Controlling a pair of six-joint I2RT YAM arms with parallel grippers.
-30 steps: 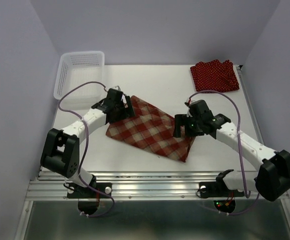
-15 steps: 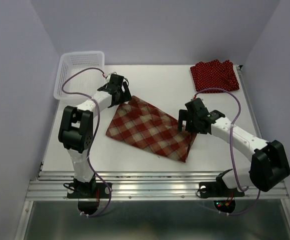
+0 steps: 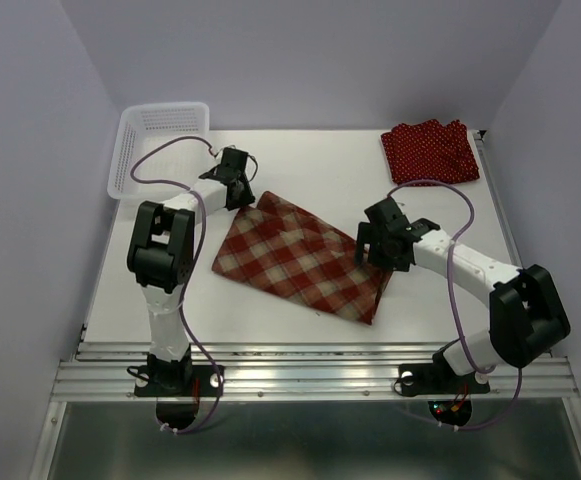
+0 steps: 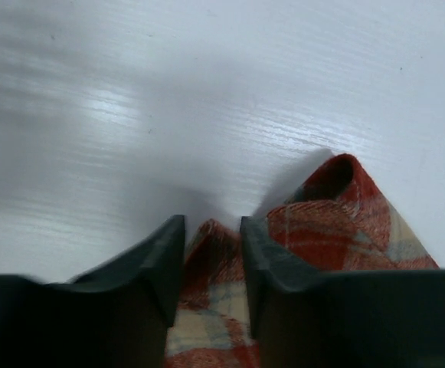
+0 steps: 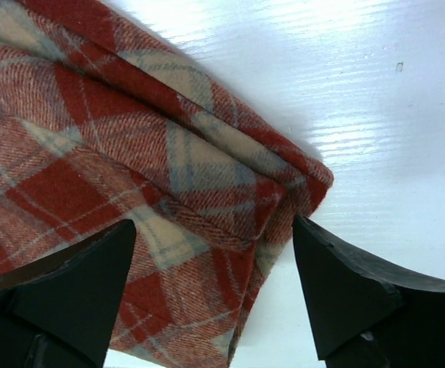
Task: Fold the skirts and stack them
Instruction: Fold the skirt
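**Plaid skirt**: red-and-cream check, folded, lying flat and askew at the middle of the table.
- Far-left corner is bunched into small peaks. One fold lies in the left gripper, whose jaws are closing on the cloth.
- Right corner shows layered edges and lies between the widely spread jaws of the right gripper.

**Polka-dot skirts**: dark red, lying together at the far right corner, well apart from the plaid.

**Basket**: white mesh, far left corner.
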